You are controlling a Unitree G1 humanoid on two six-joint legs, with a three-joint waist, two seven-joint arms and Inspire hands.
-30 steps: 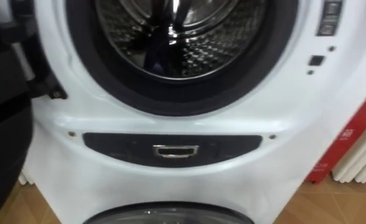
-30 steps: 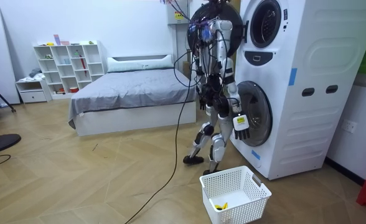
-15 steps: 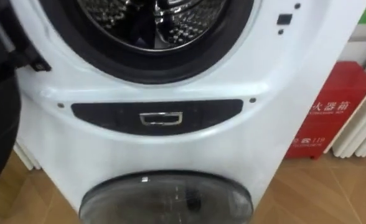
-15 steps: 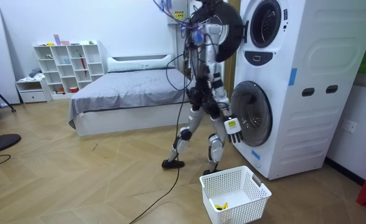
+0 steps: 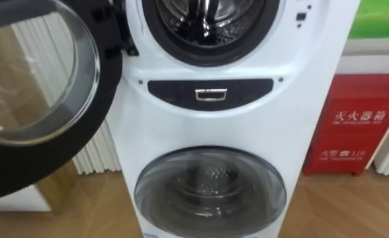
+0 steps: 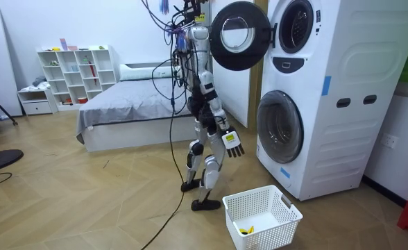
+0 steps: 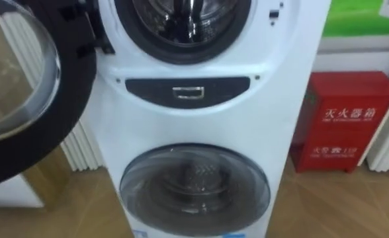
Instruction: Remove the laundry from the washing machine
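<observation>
STANDING OFF: The robot's right hand (image 6: pixel 232 144) hangs empty at its side, fingers loosely spread, a step short of the stacked washing machines (image 6: pixel 329 90). Above and ahead of the hand, the upper door (image 5: pixel 32 86) stands wide, giving access to the drum (image 5: pixel 237 16); a dark shape (image 5: pixel 203 10) inside is probably the clothes. Below the hand, a white laundry basket (image 6: pixel 273 232) waits on the wooden floor (image 6: pixel 86 201), with a bed (image 6: pixel 148 104) behind.

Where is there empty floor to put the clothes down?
The wood floor between the bed and the white basket is mostly bare. The basket holds just one small yellow thing. It is tight between the basket and the stacked machines.
</observation>
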